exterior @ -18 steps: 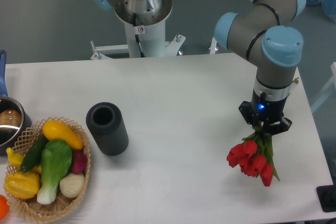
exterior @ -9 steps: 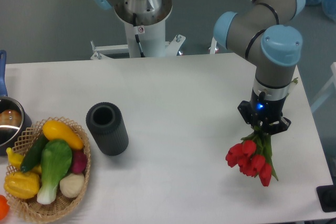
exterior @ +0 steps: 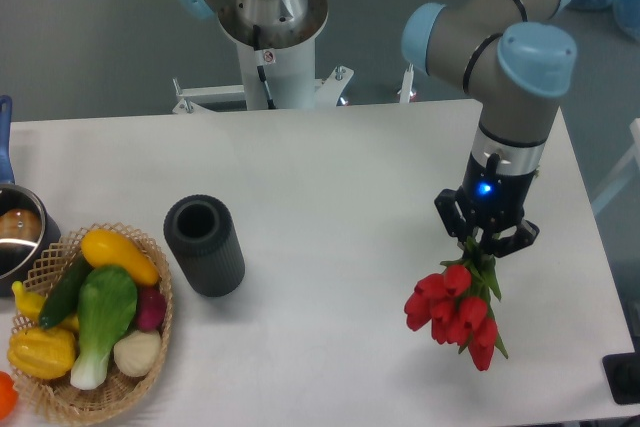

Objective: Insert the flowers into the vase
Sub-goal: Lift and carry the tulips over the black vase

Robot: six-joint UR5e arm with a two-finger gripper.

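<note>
At the left edge sit a steel pot (exterior: 18, 237) and a wicker basket (exterior: 150, 347) of vegetables. Just right of the basket the vase (exterior: 204, 245) stands upright, mouth open, on the white counter (exterior: 330, 177) (bare surface stretches from it toward the right). Farther right the tool (exterior: 484, 245) is clamped on the stems of the flowers (exterior: 452, 312), red buds hanging downward above the counter near its right edge. No readable writing.
</note>
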